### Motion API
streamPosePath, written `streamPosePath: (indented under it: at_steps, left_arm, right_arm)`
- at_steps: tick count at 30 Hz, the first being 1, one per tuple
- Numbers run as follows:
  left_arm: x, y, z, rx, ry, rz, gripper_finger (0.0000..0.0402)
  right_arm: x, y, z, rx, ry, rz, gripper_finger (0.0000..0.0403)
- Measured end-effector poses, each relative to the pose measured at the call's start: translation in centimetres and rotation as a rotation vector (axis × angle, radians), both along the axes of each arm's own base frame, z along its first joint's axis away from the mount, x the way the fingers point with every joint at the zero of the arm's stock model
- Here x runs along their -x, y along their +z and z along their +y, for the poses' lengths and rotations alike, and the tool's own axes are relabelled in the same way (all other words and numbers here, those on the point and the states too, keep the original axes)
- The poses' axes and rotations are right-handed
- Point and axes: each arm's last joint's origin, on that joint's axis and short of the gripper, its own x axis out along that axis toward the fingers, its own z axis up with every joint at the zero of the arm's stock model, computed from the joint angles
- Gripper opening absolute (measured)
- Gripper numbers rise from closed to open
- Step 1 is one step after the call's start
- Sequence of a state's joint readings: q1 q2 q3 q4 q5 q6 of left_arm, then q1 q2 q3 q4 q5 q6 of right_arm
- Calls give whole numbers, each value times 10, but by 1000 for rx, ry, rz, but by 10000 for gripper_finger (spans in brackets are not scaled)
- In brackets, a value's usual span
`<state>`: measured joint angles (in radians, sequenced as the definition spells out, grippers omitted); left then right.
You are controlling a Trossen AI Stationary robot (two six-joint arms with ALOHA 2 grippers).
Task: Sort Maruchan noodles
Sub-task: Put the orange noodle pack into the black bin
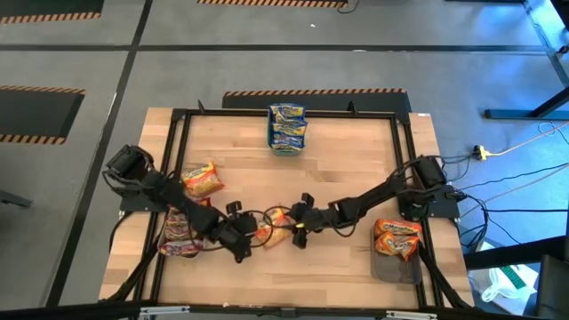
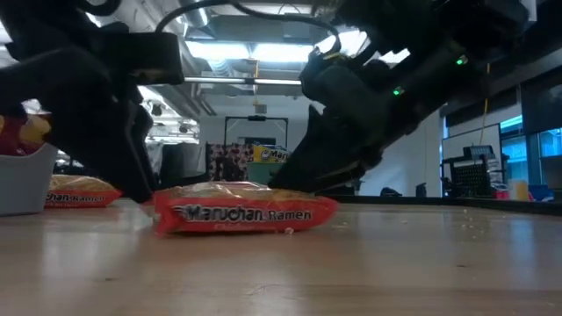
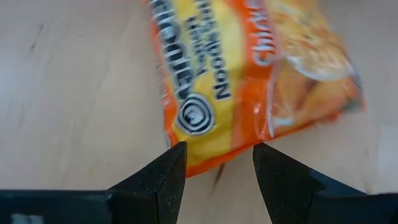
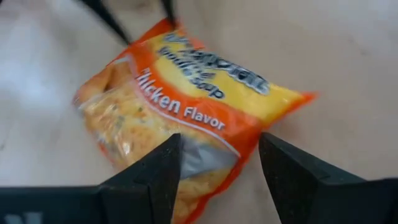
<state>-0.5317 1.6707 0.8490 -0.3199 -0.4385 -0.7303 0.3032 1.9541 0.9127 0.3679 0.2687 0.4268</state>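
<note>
Noodle packets in three colours, three trays, two arms.

Orange packets: one lies alone near the table's centre (image 1: 277,227), one alone at 9 o'clock (image 1: 201,179), and a pile at 4 o'clock (image 1: 396,238) shows at least two, so four or more in all. Blue-and-yellow packets (image 1: 288,124): one stack at 12 o'clock, at least two, exact number not readable. Red-pink packets (image 1: 180,235): one pile at 8 o'clock, at least two, edges too overlapped to count further. Trays that show plainly: three, a teal tray (image 1: 286,150) at 12 o'clock, a grey tray (image 1: 396,268) at 4 o'clock and a whitish tray at 8 o'clock. Arms: two, the left arm (image 1: 178,204) and the right arm (image 1: 364,203).
</note>
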Motion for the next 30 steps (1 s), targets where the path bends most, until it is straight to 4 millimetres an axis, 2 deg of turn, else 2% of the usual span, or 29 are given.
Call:
streamPosePath:
  at_steps: [11,26,30]
  left_arm:
    - [-7,0,14,-12,54,-5,180]
    - [-24,5,45,-120,166,-72,180]
    - [-24,22,42,-58,128,-66,180]
  right_arm:
    - [12,-1,32,-63,25,8,200]
    - [2,13,45,-98,93,12,200]
    - [3,31,43,-45,57,68,200]
